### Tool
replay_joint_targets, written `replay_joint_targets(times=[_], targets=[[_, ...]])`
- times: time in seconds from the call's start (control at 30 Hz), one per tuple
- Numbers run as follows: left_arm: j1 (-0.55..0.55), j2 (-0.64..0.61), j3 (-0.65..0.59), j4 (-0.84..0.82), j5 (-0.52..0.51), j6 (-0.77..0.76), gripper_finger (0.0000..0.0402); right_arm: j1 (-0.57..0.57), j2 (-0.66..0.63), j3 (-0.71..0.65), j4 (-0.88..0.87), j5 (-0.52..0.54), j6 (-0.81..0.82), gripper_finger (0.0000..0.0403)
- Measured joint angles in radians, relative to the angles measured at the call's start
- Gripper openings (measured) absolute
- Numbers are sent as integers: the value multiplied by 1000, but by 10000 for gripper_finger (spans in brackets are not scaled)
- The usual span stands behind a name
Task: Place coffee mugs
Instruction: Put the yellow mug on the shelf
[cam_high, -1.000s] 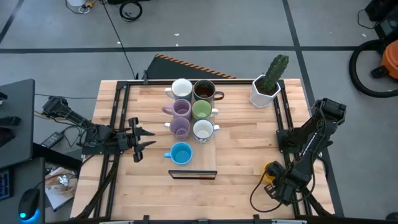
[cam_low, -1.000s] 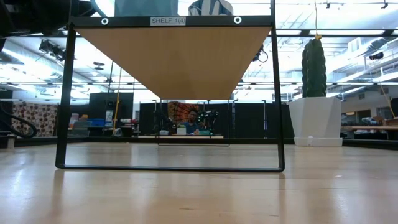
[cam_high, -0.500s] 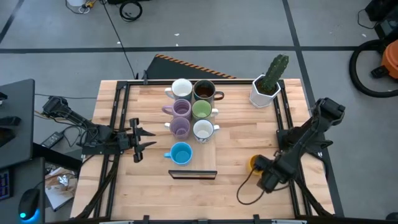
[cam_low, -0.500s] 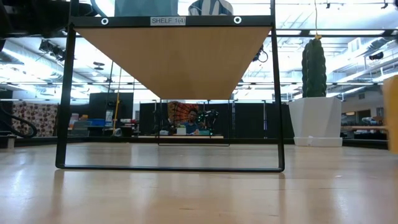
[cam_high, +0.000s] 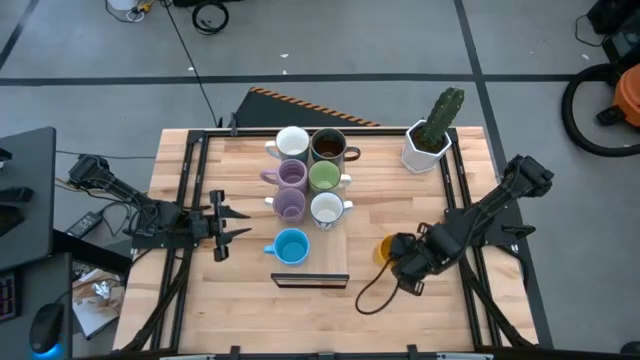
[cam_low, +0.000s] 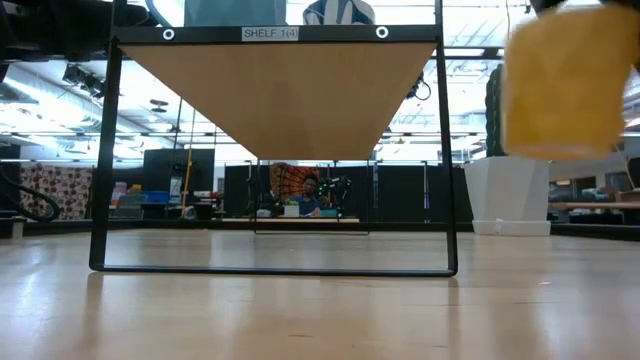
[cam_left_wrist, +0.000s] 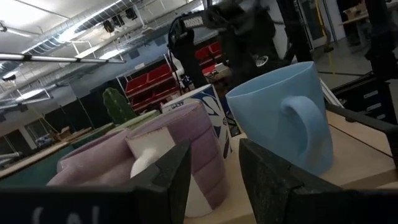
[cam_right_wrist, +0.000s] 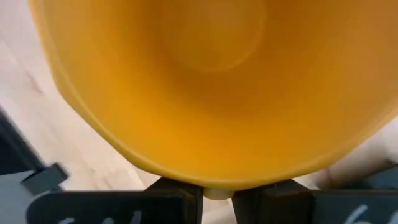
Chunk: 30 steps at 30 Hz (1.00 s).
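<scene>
Seven mugs stand on the raised wooden shelf: white, dark brown, lilac, light green, lilac, white and blue. My right gripper is shut on the orange mug, just right of the shelf's near end. In the low view this mug hangs in the air. My left gripper waits open at the shelf's left side. In its wrist view the fingers face the blue mug and a lilac mug. My right gripper pinches a small orange part that juts from the mug's outer wall under its rim, seemingly the handle. The fingers come from the table's near right side. The mug is lifted clear of the table and its open mouth faces my wrist camera.
A white faceted pot with a green cactus stands at the table's far right. The shelf's black frame rests on the table. A black cable loops in the air from my right gripper. Bare wood lies right of the shelf.
My right gripper has carried the orange mug from the table's near right corner toward the left and slightly farther back, up to the shelf's right side. In the low view the mug has come in from the right, high above the table. The left arm has kept still.
</scene>
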<state>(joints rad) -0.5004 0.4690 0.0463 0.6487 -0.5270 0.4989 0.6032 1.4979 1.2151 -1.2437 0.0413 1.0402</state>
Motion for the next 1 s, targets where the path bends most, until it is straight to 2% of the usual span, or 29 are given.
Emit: replay_joint_targets(times=[0.17,0.6,1.0], targets=[[0,0,0,-7,0,-26,142,-43,-1,116,-53,22,-70,57],[0,0,0,-50,-31,-132,142,-146,25,300,-86,71,-246,57],[-1,2,0,-85,-41,-309,142,-165,290,662,-305,97,-490,57]])
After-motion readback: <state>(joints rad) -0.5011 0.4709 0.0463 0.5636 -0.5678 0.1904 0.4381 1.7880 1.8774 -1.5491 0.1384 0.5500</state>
